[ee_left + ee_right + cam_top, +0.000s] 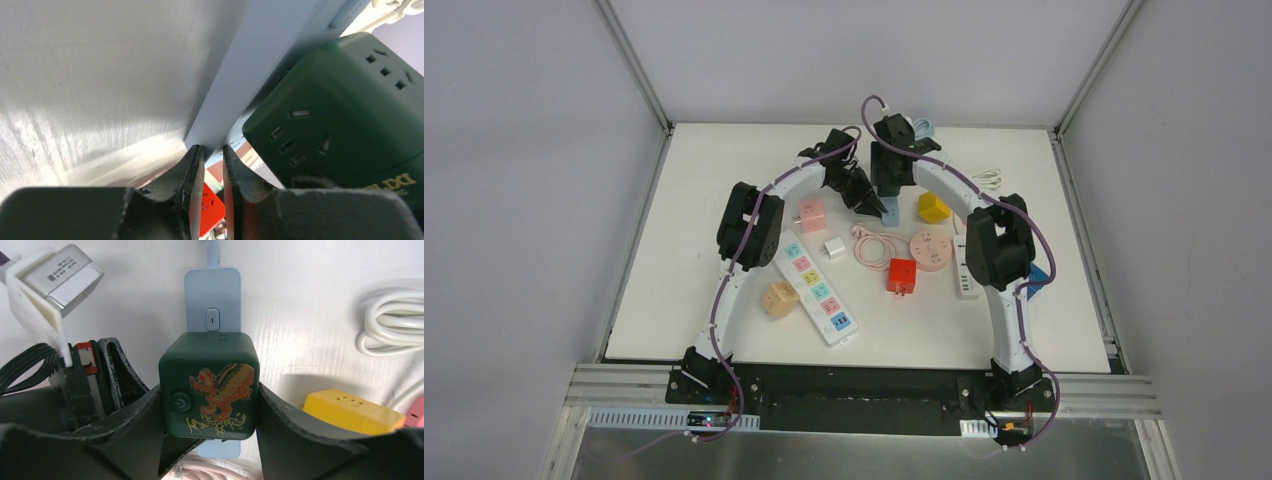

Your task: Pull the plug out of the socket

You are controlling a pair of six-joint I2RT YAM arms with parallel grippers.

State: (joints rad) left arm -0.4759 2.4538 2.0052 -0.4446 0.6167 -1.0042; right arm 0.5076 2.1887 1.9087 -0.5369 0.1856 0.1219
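Right wrist, jaws clamping green cube (207, 390)

Top view: bright, even overhead light; soft shadows under arms (749, 230) on white desk (674, 280); glare band on metal plate (864, 425) at btm. Left wrist: sheen on desk lower left, end effector fingers (240, 175) blurred, v. close. Right wrist: green cube (210, 385) sharp, corners dark.

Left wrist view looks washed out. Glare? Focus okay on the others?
Left wrist: strong glare on the white tabletop, the pale blue plastic power strip close and soft, the dark green plastic cube adapter fairly crisp. Right wrist: evenly lit, sharp on the adapter. Top external: flat light, bright reflection on the metal sheet at the bottom.
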